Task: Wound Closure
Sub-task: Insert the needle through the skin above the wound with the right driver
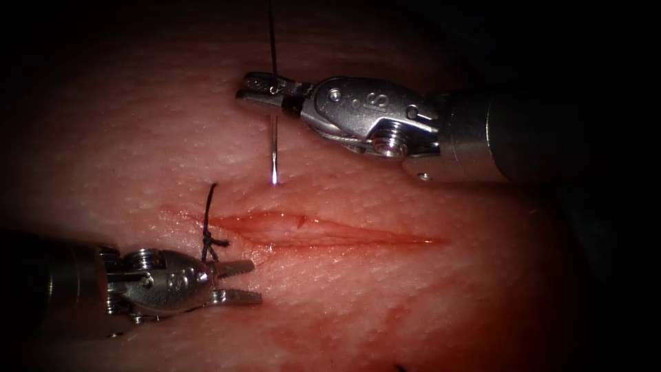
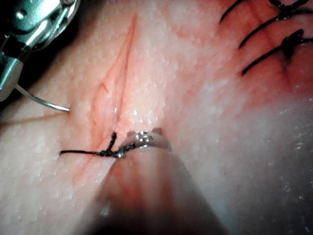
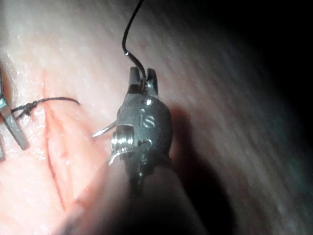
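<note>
The cut [image 1: 323, 233] runs across the tissue [image 1: 427, 303]. My right tool [image 1: 244, 92] hangs above its far edge, jaws shut on the curved needle [image 1: 274, 148] close to the thread end. The needle points down. Its tip touches the tissue just beyond the cut's far edge, and nearly all of its curve is out. The thread [image 1: 272, 38] rises from the jaws. A knotted stitch [image 1: 209, 238] crosses the cut's left end. My left tool [image 1: 256, 282] lies beside that knot on the near side, jaws open and holding nothing. The needle [image 2: 45, 102] and knot [image 2: 110, 151] also appear in the left wrist view.
Red fluid stains the tissue along the cut and on its near side [image 1: 330, 331]. Several finished dark stitches [image 2: 274, 44] lie on the tissue beyond the left tool [image 2: 144, 139]. The right wrist view shows the thread [image 3: 128, 34] leaving the right tool [image 3: 142, 79].
</note>
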Controlling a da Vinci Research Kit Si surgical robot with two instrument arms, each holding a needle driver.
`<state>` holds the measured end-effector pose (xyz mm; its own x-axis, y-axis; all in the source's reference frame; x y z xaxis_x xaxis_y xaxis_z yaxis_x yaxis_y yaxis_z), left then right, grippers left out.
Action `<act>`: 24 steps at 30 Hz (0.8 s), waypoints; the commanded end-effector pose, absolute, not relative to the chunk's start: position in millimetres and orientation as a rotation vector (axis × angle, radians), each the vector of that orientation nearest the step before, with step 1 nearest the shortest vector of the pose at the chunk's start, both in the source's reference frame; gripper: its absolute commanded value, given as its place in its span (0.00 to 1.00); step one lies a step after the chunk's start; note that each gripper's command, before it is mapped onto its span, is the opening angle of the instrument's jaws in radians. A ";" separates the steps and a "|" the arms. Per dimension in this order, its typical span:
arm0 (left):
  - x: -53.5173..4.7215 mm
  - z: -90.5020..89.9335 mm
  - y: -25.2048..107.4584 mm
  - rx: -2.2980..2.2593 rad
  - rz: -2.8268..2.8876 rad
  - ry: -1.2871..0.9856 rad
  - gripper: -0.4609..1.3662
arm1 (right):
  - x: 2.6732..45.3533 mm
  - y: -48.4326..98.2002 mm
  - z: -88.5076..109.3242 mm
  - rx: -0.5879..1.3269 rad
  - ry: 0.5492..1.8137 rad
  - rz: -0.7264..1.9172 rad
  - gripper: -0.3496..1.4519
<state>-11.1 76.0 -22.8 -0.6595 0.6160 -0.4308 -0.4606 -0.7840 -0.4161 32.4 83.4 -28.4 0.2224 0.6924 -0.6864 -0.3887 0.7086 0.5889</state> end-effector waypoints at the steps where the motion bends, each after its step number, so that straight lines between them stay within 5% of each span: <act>1: -11.1 -22.8 75.9 -0.756 2.392 -0.362 0.38 | 32.9 83.3 -28.3 0.363 1.101 0.786 0.00; 24: -10.9 -23.0 76.0 -0.761 2.403 -0.360 0.38 | 32.9 77.9 -27.1 0.788 0.874 1.026 0.00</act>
<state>-10.9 76.0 -23.0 -0.6645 0.6071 -0.4358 -0.4521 -0.7909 -0.4124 32.8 77.6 -27.2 0.2626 0.9379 -0.2268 -0.3768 0.3160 0.8707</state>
